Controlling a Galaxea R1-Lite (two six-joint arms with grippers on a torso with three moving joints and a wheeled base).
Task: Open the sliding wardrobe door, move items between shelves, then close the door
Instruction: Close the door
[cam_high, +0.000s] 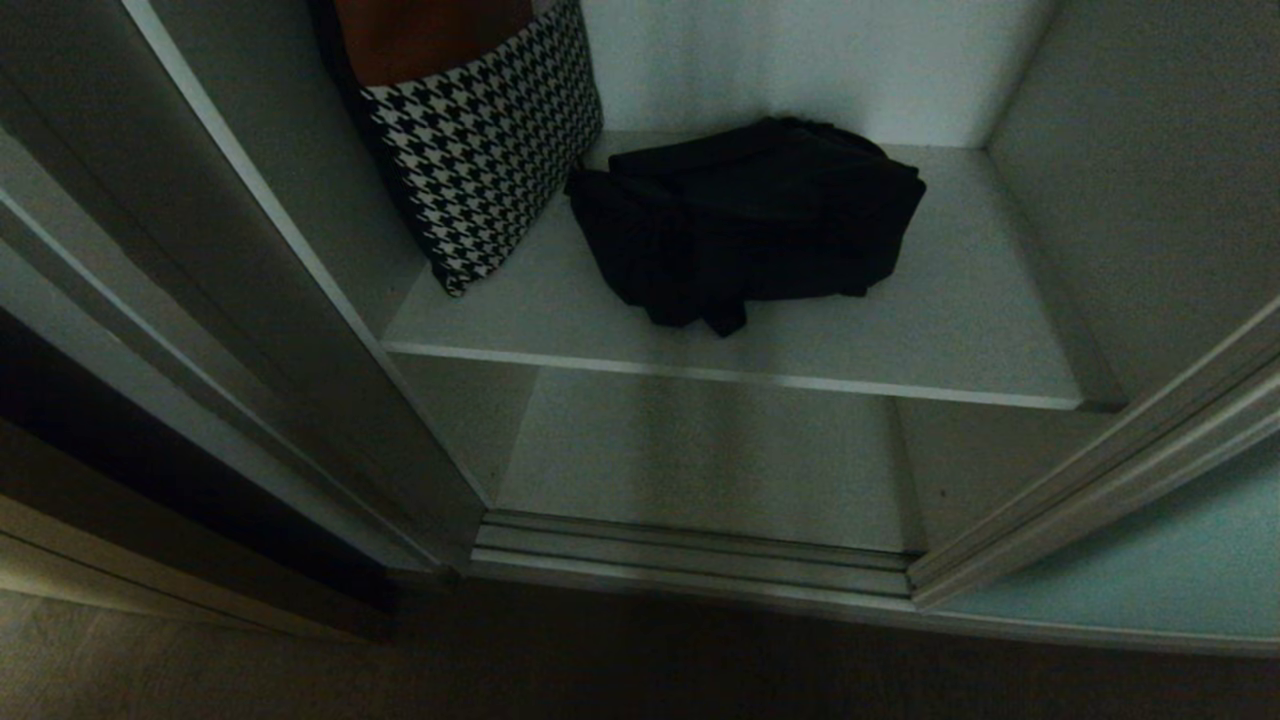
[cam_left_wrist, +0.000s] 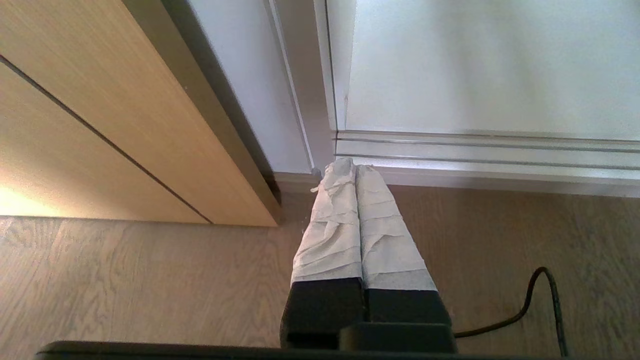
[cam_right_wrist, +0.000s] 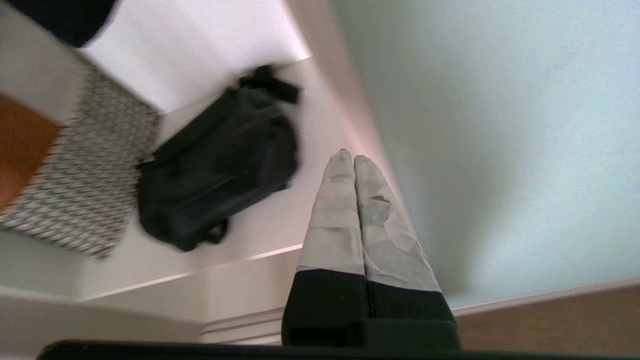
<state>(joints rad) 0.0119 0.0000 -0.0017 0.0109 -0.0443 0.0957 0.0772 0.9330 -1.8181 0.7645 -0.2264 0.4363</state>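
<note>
The sliding wardrobe door (cam_high: 1150, 560) of frosted blue-green glass stands slid to the right, leaving the wardrobe open. A crumpled black fabric item (cam_high: 745, 220) lies on the pale shelf (cam_high: 960, 310); a black-and-white houndstooth piece (cam_high: 485, 130) leans at the shelf's left. In the right wrist view my right gripper (cam_right_wrist: 348, 158) is shut and empty, near the door's glass (cam_right_wrist: 500, 150), with the black item (cam_right_wrist: 220, 155) and houndstooth piece (cam_right_wrist: 80, 185) beyond it. My left gripper (cam_left_wrist: 348, 165) is shut and empty, well above the wooden floor, short of the track. Neither gripper shows in the head view.
The ridged silver floor track (cam_high: 690, 565) runs along the wardrobe's foot, above a lower board (cam_high: 700, 460). A beige wooden cabinet front (cam_left_wrist: 115, 125) stands to the left. A black cable (cam_left_wrist: 540, 295) lies on the wooden floor.
</note>
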